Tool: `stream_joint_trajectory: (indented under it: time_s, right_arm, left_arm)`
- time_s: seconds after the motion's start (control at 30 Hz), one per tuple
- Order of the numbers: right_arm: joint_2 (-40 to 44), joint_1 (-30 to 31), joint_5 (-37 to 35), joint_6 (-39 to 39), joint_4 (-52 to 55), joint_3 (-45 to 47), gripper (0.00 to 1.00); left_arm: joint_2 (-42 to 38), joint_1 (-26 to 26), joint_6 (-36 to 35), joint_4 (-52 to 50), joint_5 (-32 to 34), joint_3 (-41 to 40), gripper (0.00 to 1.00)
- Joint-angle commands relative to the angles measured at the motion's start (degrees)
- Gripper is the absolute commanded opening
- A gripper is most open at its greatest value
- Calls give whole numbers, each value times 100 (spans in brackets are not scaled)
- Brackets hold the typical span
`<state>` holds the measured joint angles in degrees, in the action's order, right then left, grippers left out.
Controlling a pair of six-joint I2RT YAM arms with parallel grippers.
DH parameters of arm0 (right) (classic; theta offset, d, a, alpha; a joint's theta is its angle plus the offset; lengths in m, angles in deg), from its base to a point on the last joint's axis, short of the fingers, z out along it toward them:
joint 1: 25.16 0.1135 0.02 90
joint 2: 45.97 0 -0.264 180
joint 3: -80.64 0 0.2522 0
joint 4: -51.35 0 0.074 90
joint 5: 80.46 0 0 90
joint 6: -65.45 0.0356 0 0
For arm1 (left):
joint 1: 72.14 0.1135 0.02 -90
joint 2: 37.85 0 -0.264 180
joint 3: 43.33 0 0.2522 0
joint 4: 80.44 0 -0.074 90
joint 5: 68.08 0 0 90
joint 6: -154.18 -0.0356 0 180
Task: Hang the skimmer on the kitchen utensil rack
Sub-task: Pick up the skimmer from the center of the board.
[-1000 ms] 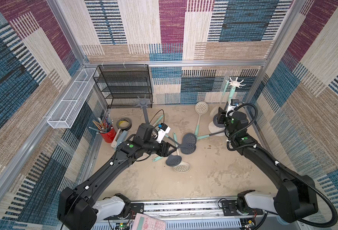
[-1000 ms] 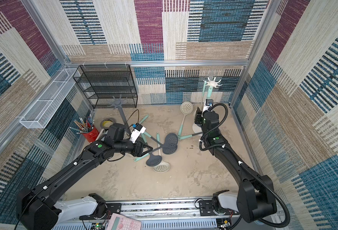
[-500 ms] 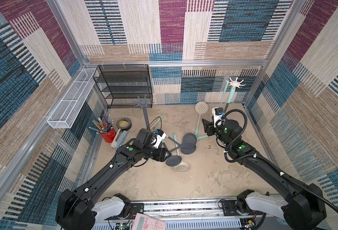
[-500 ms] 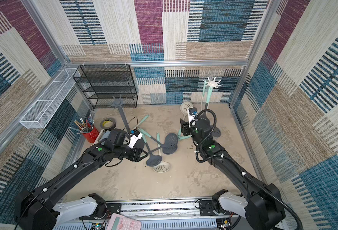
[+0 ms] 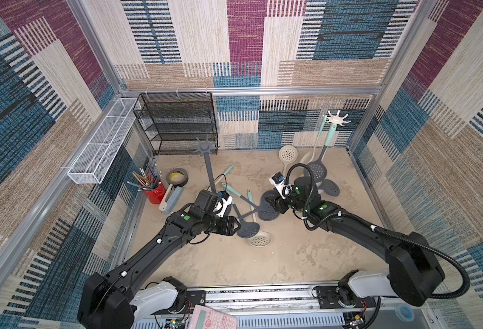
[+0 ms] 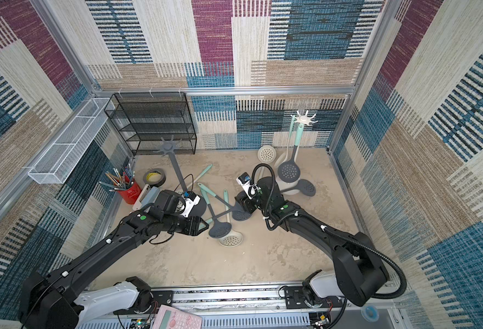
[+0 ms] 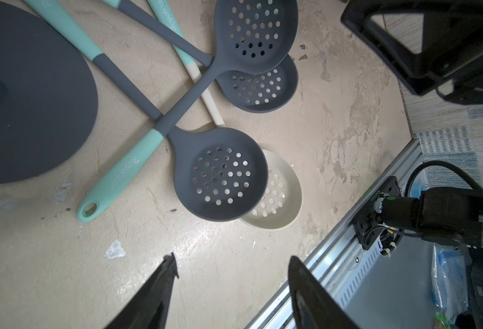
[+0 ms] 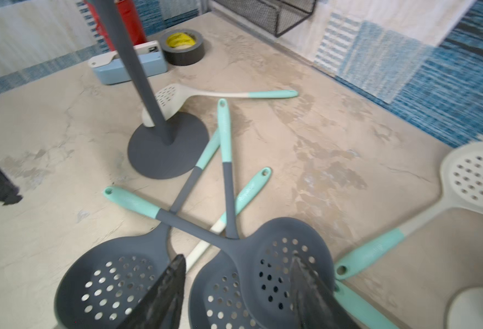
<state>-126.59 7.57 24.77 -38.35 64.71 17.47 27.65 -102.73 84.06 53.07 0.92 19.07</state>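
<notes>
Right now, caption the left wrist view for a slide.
Open left end effector beside a grey skimmer overlapping a cream skimmer.

Beside the rack's base (image 7: pixel 20 94), matt grey plastic, the skimmers (image 7: pixel 220 176) look matt and rubbery with smooth mint handles; the tabletop (image 7: pixel 334 114) is rough, blotchy.

Grey rack (image 5: pixel 209 168): upright on the counter, round base, star-shaped head. Three grey skimmers (image 7: pixel 220 173), mint grips, lie flat and crossed just beside its base. One bowl overlaps a cream skimmer (image 7: pixel 281 196). White rack (image 5: pixel 335 119), at the rear, upright, with a hanging skimmer (image 5: pixel 317 171), grey, bowl down.
</notes>
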Motion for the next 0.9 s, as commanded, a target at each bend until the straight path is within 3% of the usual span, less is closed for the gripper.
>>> stream_joint_trajectory:
  time_s: [0.0, 0.5, 0.87]
  right_arm:
    - [-245, 99, 710, -1100, 131, -166, 59]
    - [-2107, 365, 896, -3128, 1545, -1674, 56]
    - [-2844, 460, 874, -3575, 1974, -2304, 54]
  left_arm:
    - [-41, 8, 278, -198, 139, -44, 65]
    - [-55, 283, 577, -216, -110, -338, 64]
    - [-169, 527, 1113, 16, -289, -643, 63]
